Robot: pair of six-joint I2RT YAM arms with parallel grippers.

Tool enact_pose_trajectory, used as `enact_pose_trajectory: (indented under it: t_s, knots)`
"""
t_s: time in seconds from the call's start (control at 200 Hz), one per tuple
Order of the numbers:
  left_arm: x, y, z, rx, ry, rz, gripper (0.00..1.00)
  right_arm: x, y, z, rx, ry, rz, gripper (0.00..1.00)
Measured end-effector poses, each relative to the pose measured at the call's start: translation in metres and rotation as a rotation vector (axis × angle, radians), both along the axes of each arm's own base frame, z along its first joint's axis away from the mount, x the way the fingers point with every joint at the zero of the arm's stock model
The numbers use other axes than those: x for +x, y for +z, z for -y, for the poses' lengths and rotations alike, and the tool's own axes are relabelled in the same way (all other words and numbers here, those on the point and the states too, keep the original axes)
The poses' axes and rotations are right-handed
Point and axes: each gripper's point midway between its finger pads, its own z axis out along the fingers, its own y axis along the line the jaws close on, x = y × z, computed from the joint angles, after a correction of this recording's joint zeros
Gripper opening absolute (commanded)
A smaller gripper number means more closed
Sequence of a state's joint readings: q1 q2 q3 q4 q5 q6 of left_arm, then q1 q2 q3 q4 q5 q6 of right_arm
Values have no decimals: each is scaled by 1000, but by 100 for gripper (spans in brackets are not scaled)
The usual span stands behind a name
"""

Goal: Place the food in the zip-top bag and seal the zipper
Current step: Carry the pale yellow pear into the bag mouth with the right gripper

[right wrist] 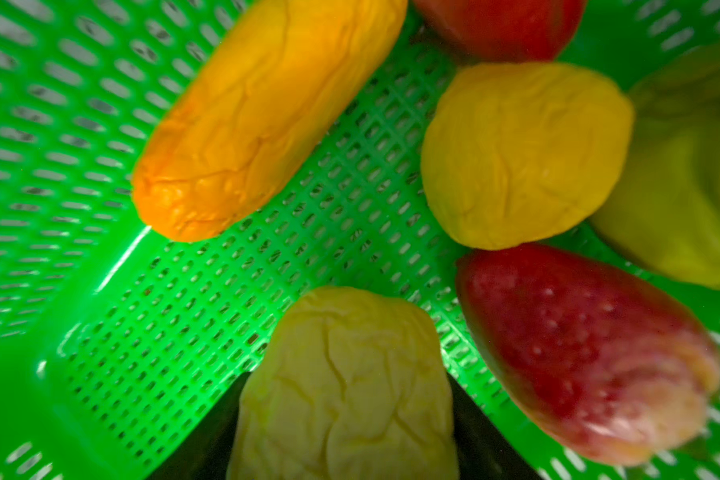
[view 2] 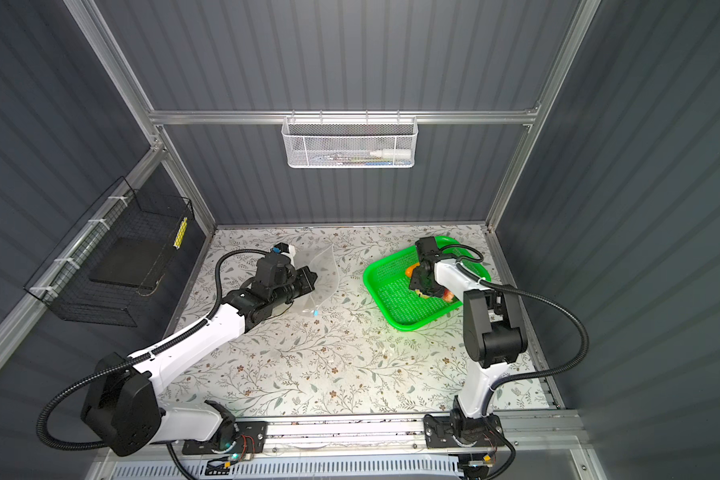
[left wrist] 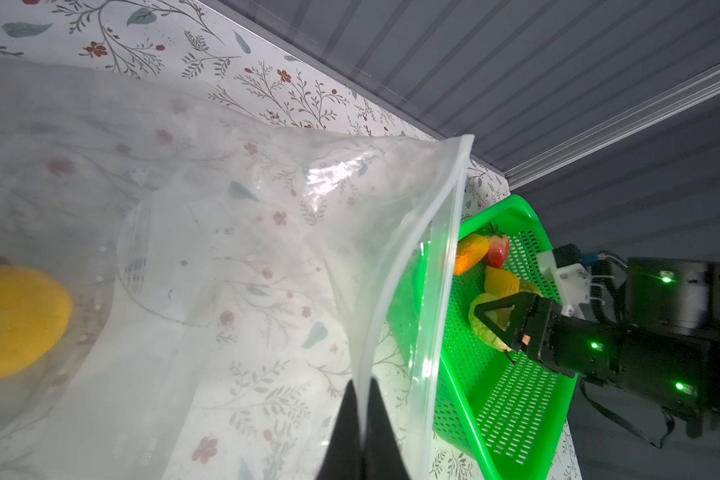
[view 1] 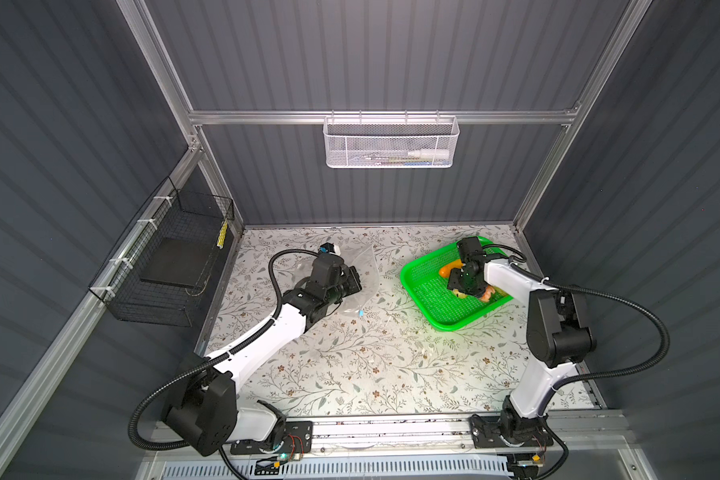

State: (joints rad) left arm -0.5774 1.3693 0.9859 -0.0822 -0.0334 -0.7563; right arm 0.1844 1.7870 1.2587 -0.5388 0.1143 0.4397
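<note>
Left claw [left wrist: 362, 415]: pinched tight on the film of the large clear crinkly plastic zip-top bag [left wrist: 267, 249], just behind the mouth edge; holds that edge raised off the floral-patterned tabletop [view 1: 350, 365].

Bag: spreads away from the left claw's tips across the tabletop; mouth gapes open, turned toward the green perforated plastic basket [view 1: 445, 324].

Zipper: thin whitish strip [left wrist: 445, 257], runs along the mouth just beyond the left claw's tips, unsealed there.

Slider: tiny light-blue tab [view 1: 362, 313], lies at the strip's end, near the left claw.

Food behind the film: rounded yellow toy fruit [left wrist: 17, 320], blurred, well away from the left claw's tips, toward the bag's closed end.

Right claw [right wrist: 348, 386]: reaches down into the basket, jaws astride a pale yellow crinkle-skinned toy fruit [right wrist: 341, 332], one dark finger against each flank; firm squeeze or mere contact cannot be told.

Food ahead of the right claw: long orange wrinkled toy vegetable [right wrist: 267, 112] and rounded yellow wrinkled piece [right wrist: 524, 153], apart from each other on the basket floor.

Food beside the right claw: red speckled strawberry-shaped piece [right wrist: 578, 353], touches the rounded yellow piece.

Food farther out: second red piece [right wrist: 504, 25] and yellow-green piece [right wrist: 682, 187], both cut off by the frame edge.

Basket position: well apart from the left claw, opposite the bag's mouth.
</note>
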Motion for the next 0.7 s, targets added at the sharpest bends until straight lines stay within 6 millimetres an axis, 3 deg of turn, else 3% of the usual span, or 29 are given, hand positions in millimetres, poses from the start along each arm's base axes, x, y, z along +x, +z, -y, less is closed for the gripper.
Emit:
enact_pose_trajectory:
  t_s: [0.135, 0.29, 0.57, 0.7]
  knots:
    - [0, 0, 0, 0, 0, 1, 0, 0, 49, -14, 80, 53, 136, 59]
    - [0, 0, 0, -1, 0, 1, 0, 3, 101, -54, 230, 183, 286, 59]
    - [0, 0, 0, -1, -1, 1, 0, -29, 142, -179, 486, 546, 361, 58]
    - [0, 0, 0, -1, -1, 0, 0, -41, 165, -226, 590, 680, 405, 57]
